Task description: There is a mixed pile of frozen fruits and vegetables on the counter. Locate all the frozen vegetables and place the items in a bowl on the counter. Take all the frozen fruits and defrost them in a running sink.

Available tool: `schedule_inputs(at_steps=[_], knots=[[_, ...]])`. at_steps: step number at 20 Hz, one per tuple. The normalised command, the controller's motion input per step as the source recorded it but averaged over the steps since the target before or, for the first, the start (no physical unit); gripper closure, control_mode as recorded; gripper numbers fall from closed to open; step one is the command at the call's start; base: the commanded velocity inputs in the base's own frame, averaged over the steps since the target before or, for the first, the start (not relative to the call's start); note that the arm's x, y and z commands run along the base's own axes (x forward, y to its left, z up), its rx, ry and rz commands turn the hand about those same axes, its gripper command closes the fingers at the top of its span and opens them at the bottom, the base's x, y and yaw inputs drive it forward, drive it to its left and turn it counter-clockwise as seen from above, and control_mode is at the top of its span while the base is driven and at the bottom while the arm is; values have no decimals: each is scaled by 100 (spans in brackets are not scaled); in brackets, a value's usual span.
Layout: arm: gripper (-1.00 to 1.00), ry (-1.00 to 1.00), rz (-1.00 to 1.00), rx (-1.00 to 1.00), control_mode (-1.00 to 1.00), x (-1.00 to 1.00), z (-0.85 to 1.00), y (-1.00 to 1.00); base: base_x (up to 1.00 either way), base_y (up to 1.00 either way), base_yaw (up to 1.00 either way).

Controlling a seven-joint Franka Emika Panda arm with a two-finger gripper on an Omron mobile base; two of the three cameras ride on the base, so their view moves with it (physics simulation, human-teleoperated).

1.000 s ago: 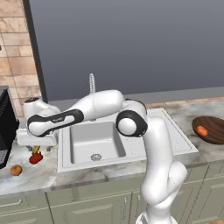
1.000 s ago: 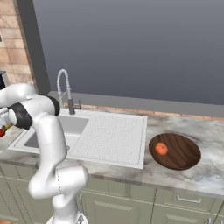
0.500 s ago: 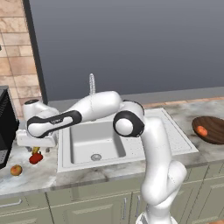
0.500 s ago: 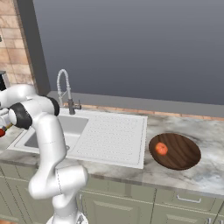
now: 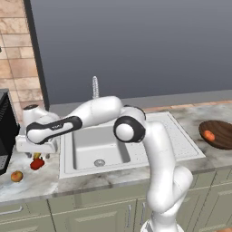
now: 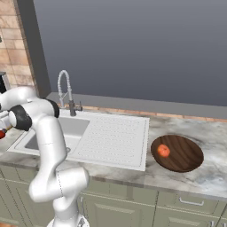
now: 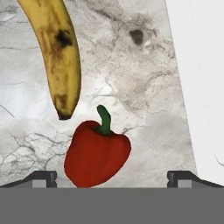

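My gripper [image 5: 38,153] hangs open just above the counter [image 5: 31,183] left of the sink [image 5: 97,146]. In the hand view the red pepper [image 7: 97,153] lies on the marble between my two dark fingertips [image 7: 41,177], untouched. The yellow banana [image 7: 57,52] lies just beyond it, its dark tip pointing at the pepper. From the left base view the pepper [image 5: 37,163] shows under the hand, and a small orange-yellow fruit [image 5: 16,176] sits apart nearer the front edge. The dark wooden bowl [image 6: 186,155] at the far right holds the orange-red tomato [image 6: 163,151].
The chrome spring faucet [image 5: 95,87] rises behind the basin, and the dotted drainboard [image 6: 115,139] lies between sink and bowl. A black appliance [image 5: 7,131] stands at the left, close to the hand. The sink's white rim [image 7: 199,87] runs beside the pepper.
The hand has sunk slightly toward the pepper, jaws still wide. The produce, the bowl and the base have not moved.
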Motion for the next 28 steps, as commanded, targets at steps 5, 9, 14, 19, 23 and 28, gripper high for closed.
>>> schedule_inputs(at_steps=[5,9,14,19,23,28], knots=[[-100,0,0,-2,-100,2,-11,8,0,0,0],[-100,0,-1,-1,-100,0,-18,0,0,0,0],[-100,0,-1,0,-100,0,-17,0,0,0,0],[-100,0,-2,0,-100,3,-16,0,0,0,0],[-100,0,-2,0,-100,2,-15,0,0,0,0],[-100,0,-2,0,-100,0,-15,0,0,0,0]])
